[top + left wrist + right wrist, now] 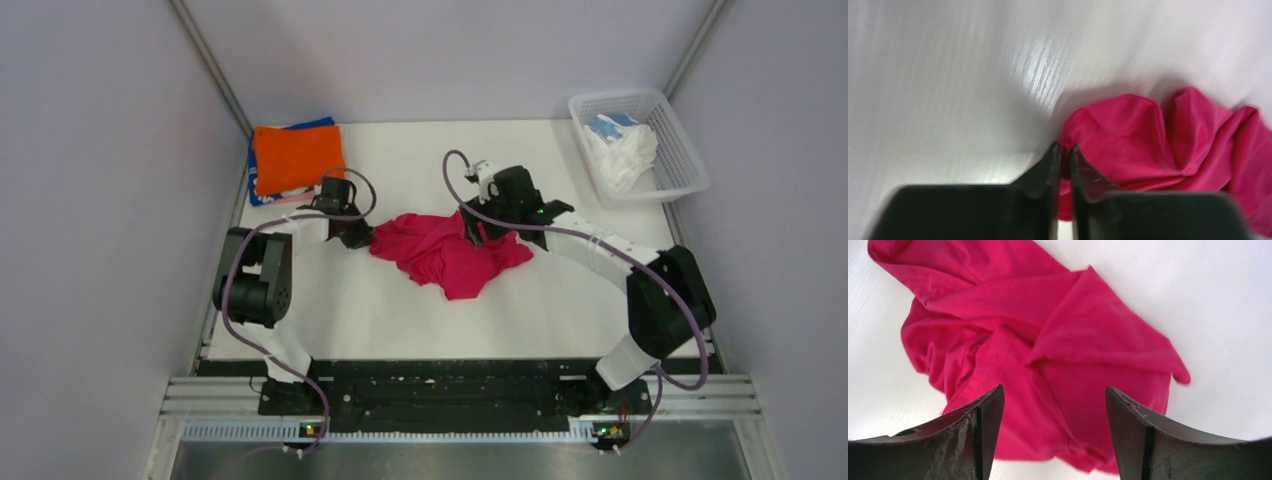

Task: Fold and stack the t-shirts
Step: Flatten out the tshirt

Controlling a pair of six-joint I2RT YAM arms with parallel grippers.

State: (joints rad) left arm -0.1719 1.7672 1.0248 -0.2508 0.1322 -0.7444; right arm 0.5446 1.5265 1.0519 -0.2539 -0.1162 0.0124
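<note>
Part of the task is judged done: an orange shirt (pixel 297 158) is laid folded on a blue shirt (pixel 257 188) at the far left corner of the table (pixel 400 320). A crimson shirt (pixel 450 255) is left crumpled at the middle of the table, not yet spread or folded. A white shirt (pixel 622 148) is left bunched in a basket (pixel 688 165) at the table's far right corner.

The left gripper (pixel 1064 147) is set at the crimson shirt's left edge, fingers drawn nearly together. Whether cloth is caught between them cannot be told, as that view is blurred. The right gripper (pixel 1053 390) is held over the same shirt, fingers wide apart. How many shirts are stacked under the orange one cannot be made out.
</note>
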